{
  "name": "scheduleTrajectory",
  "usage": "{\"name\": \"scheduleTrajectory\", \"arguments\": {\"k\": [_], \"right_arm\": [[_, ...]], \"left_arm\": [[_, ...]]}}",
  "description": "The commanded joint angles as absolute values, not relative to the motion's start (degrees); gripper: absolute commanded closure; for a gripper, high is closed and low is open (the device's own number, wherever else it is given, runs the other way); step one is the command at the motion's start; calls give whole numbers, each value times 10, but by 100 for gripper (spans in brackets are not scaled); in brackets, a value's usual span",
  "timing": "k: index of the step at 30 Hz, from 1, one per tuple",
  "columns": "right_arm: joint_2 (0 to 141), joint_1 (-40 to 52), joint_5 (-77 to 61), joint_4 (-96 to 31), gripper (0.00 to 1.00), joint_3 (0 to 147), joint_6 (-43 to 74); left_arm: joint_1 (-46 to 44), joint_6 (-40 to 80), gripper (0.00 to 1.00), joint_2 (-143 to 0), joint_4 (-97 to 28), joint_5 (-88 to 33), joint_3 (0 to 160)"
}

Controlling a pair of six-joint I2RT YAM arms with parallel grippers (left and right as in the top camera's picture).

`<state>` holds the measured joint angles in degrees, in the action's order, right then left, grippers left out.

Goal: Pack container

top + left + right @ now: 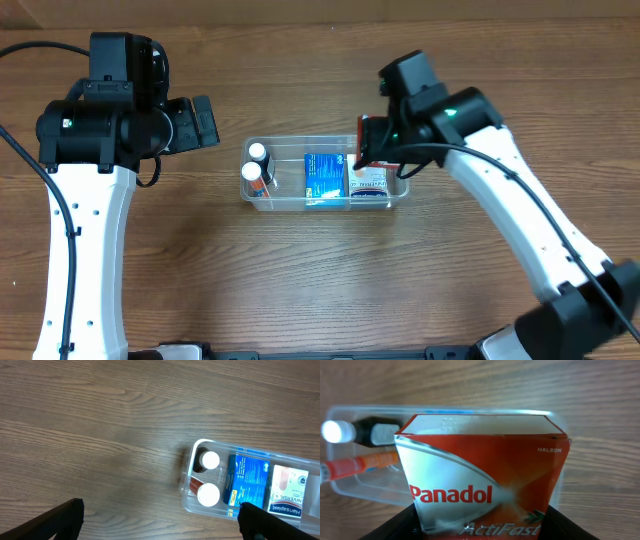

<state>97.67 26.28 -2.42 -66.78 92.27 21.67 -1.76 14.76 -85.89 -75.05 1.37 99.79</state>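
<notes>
One box [485, 485], likely light and crushable, sits clenched in my right gripper [372, 150]; the thin container [288, 180] below probably slides easily

I am viewing my left arm [85, 230] stretching up the left side from the lower edge, its wrist bending rightward. The left pincer [203, 122] is hovering with its fingers [62, 520] spread wide apart, gripping nothing. My right arm [520, 200] is reaching diagonally from the lower right toward the middle. The right pincer [378, 148] is pointing downward and clamping a red box [480, 470] between its fingers.
</notes>
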Motion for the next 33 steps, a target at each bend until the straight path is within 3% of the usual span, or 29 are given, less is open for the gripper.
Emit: {"name": "scheduleTrajectory", "arguments": {"k": [1, 12, 16, 28, 33], "right_arm": [[1029, 265, -13, -666, 33, 930, 227], [1103, 265, -14, -674, 32, 930, 227], [1103, 265, -14, -676, 11, 930, 227], [1038, 263, 44, -678, 10, 963, 225], [968, 218, 65, -651, 0, 985, 227]], "left_arm": [[-15, 142, 0, -862, -749, 17, 1002], [-15, 141, 0, -862, -747, 19, 1002], [-15, 141, 0, -862, -748, 19, 1002], [-15, 141, 0, -862, -754, 19, 1002], [-15, 135, 0, -862, -744, 21, 1002]]}}
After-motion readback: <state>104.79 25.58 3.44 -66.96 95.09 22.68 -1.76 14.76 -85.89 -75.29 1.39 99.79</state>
